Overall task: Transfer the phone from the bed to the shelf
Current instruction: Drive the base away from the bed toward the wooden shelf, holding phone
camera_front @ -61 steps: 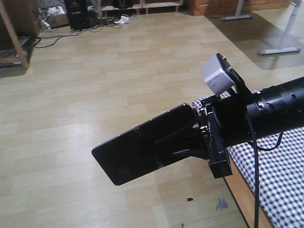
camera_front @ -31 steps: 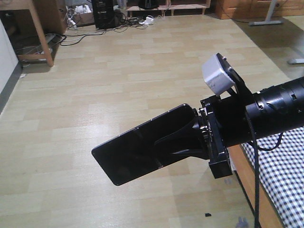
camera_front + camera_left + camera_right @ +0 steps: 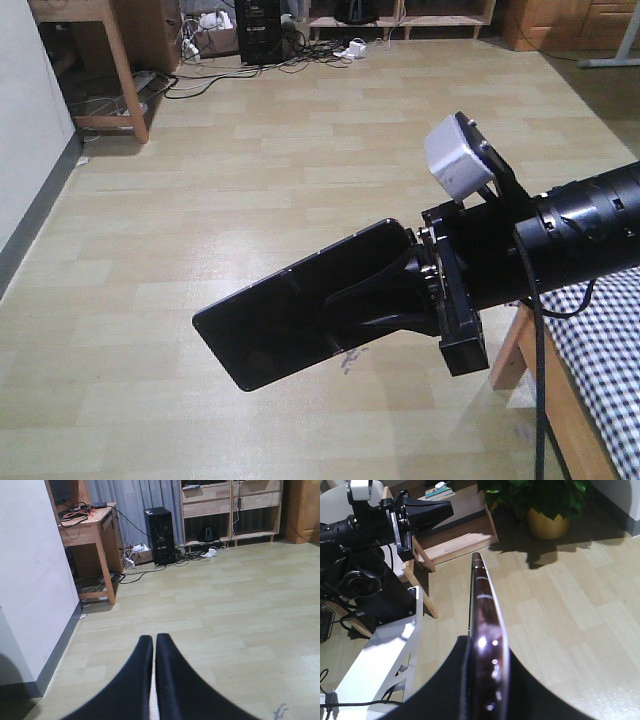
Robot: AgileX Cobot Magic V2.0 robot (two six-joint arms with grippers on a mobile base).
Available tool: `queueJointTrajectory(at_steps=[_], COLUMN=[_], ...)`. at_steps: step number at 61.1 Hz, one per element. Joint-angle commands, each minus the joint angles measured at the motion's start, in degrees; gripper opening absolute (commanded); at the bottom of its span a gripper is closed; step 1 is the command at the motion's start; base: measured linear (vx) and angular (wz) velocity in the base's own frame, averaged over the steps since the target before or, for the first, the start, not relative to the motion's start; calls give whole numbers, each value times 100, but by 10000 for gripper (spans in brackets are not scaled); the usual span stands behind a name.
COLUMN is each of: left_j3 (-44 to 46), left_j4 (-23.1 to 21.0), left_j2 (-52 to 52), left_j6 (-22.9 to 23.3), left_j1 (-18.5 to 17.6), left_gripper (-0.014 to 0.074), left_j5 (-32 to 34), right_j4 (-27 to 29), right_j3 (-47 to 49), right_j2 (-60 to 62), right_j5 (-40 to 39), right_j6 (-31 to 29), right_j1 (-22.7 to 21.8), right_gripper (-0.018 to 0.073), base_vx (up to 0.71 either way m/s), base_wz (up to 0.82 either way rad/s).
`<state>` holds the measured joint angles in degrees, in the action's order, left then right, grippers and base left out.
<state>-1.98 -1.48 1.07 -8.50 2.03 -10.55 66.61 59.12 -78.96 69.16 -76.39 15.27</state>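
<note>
Item 1, my right claw (image 3: 345, 310): pinching the phone (image 3: 255, 335) by one end; phone held in the air over the pale plank floor (image 3: 250, 180), free end pointing to 8 o'clock.
Item 2, bed (image 3: 600, 350): checked corner at 4 o'clock, apart from the phone.
Item 3, my left claw (image 3: 154, 647): pressed together, hanging above the floor.

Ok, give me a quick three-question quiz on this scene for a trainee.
1. True or false: the left gripper holds the phone.
2. The phone is: A lying on the bed; B tucked in the left gripper; C clamped in the right gripper, above the floor.
3. Fill in: the left gripper is ___ and empty.
Key: 1 false; 2 C; 3 shut.
</note>
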Motion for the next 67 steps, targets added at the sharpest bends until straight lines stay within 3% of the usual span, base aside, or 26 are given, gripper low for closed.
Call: queueJointTrajectory(at_steps=[1,67], left_j3=[132,132], left_j4=[-52,-52], left_j2=[34,34], left_j6=[33,33], left_j1=[18,18], left_gripper=[1,1], left_j5=[417,417], right_j4=[451,451], right_j3=[163,163], right_j2=[191,191], right_j5=[394,394], right_j6=[-78,-78], right_j1=[-3,-3], right_gripper=[-3,-3], base_vx=[28,35], base_wz=[7,-4])
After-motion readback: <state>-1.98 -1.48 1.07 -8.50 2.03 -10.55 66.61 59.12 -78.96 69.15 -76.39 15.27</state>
